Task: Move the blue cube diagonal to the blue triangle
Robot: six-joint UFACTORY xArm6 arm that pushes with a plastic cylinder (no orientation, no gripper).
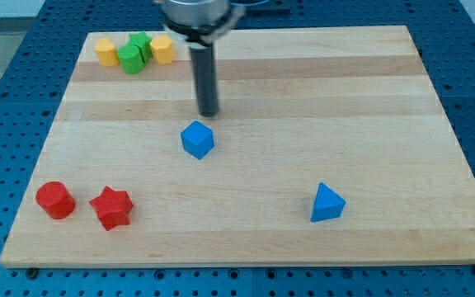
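Note:
The blue cube (197,139) sits near the middle of the wooden board (369,99). The blue triangle (326,203) lies toward the view's bottom right, well apart from the cube. My tip (209,114) is just above the cube in the view, slightly to its right, with a small gap between them. The dark rod rises from there to the arm at the view's top.
A red cylinder (55,200) and a red star (111,207) sit at the view's bottom left. At the top left are a yellow block (105,51), two green blocks (129,58) (142,44) and another yellow block (163,49), clustered together.

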